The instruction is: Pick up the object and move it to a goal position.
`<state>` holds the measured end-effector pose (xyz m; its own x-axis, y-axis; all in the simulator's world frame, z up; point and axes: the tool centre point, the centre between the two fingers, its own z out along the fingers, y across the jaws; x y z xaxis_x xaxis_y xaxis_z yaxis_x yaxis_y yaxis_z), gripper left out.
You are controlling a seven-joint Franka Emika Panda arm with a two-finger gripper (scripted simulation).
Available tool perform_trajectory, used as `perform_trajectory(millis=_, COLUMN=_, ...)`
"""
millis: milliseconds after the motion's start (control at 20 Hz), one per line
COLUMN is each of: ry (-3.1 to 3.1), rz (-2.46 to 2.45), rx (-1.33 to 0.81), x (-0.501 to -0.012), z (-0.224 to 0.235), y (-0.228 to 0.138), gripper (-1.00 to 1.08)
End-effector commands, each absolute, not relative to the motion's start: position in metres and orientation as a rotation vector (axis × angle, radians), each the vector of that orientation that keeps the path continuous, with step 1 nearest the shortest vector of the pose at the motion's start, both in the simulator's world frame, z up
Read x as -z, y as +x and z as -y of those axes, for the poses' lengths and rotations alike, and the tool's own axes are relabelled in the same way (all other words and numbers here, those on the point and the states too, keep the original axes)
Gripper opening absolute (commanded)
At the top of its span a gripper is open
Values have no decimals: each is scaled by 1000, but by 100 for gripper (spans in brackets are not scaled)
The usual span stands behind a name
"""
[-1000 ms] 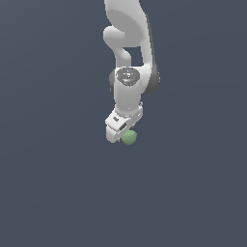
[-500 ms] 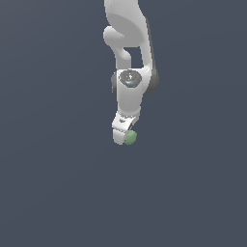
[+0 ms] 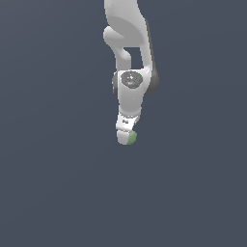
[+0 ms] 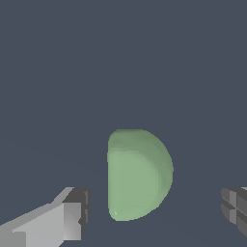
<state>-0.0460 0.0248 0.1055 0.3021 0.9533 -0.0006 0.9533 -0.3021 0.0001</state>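
Observation:
The object (image 3: 132,138) is a small pale-green rounded lump on the flat grey surface. In the exterior view my white gripper (image 3: 126,140) hangs straight down over it and hides most of it; only its edge toward the exterior view's right shows. In the wrist view the object (image 4: 139,173) sits between my two fingertips, with a grey gap on each side. One finger (image 4: 72,214) is nearer to it than the other finger (image 4: 235,207). The gripper (image 4: 154,210) is open and touches nothing that I can see.
A plain dark grey surface (image 3: 58,183) fills both views. The white arm (image 3: 130,43) rises from the gripper to the top edge of the exterior view. Nothing else is in view.
The gripper has come down and shifted over the object, turning as it went. The object lay beside the fingers before and now sits between them, mostly covered. It has not moved.

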Motion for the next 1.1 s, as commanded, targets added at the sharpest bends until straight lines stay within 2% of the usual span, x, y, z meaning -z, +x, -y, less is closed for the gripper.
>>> perform_trajectory(millis=0, ry=2520, rz=-1875, rx=0, x=-105, z=-25, y=-47, gripper=100)
perform_trajectory(millis=350, ry=2521, rz=-1874, rx=0, x=-99, z=-25, y=-47, gripper=100)
perform_trajectory(millis=1050, ry=2517, rz=-1880, rx=0, x=-54, z=-25, y=-47, gripper=100)
